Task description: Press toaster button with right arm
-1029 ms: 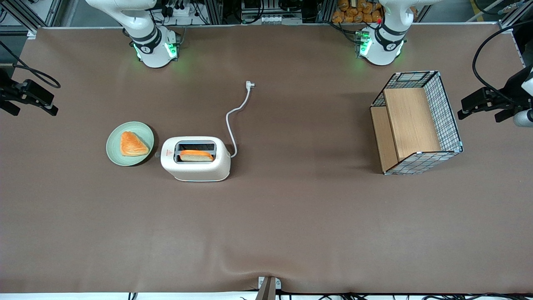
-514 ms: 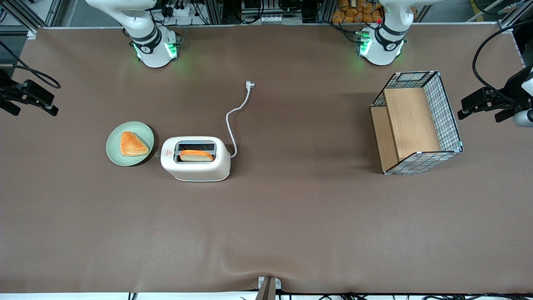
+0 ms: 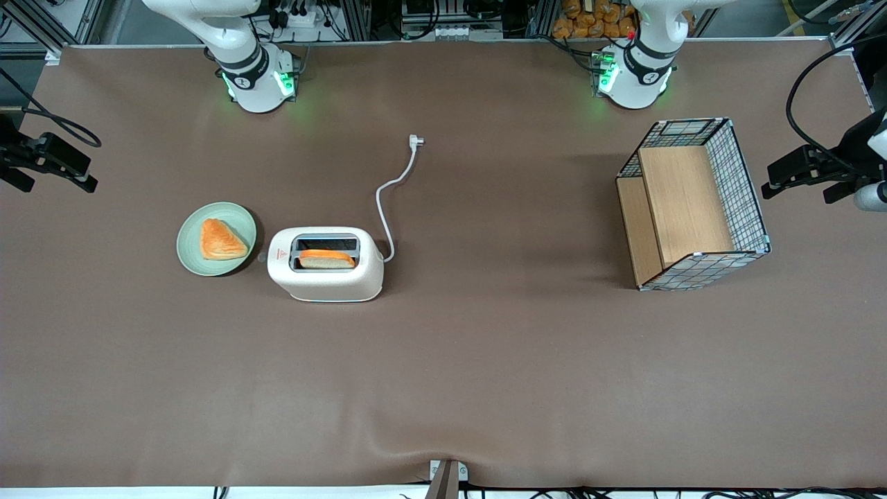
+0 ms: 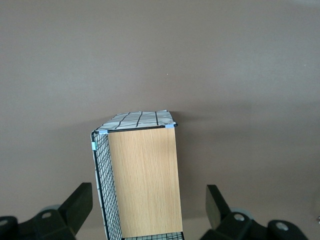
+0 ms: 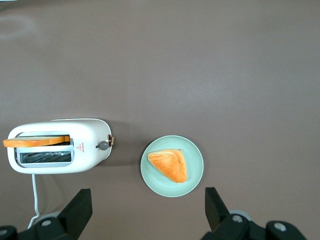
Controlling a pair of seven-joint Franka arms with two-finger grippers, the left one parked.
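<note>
The cream-white toaster (image 3: 326,277) stands on the brown table with a slice of toast (image 3: 326,259) in the slot nearer the front camera. Its small grey button (image 3: 262,257) sticks out of the short end by the red triangle mark, facing a green plate. The right wrist view looks down on the toaster (image 5: 85,145) and the button (image 5: 103,145). My right gripper (image 3: 76,172) hangs at the working arm's end of the table, well away from the toaster and touching nothing. Its fingers (image 5: 80,210) stand wide apart around bare table, open and empty (image 5: 147,212).
A green plate (image 3: 194,258) holding an orange pastry (image 3: 222,239) sits right beside the button end. The white cord (image 3: 385,201) runs from the toaster to a plug (image 3: 416,141) farther from the camera. A wire basket with wooden panels (image 3: 693,208) stands toward the parked arm's end.
</note>
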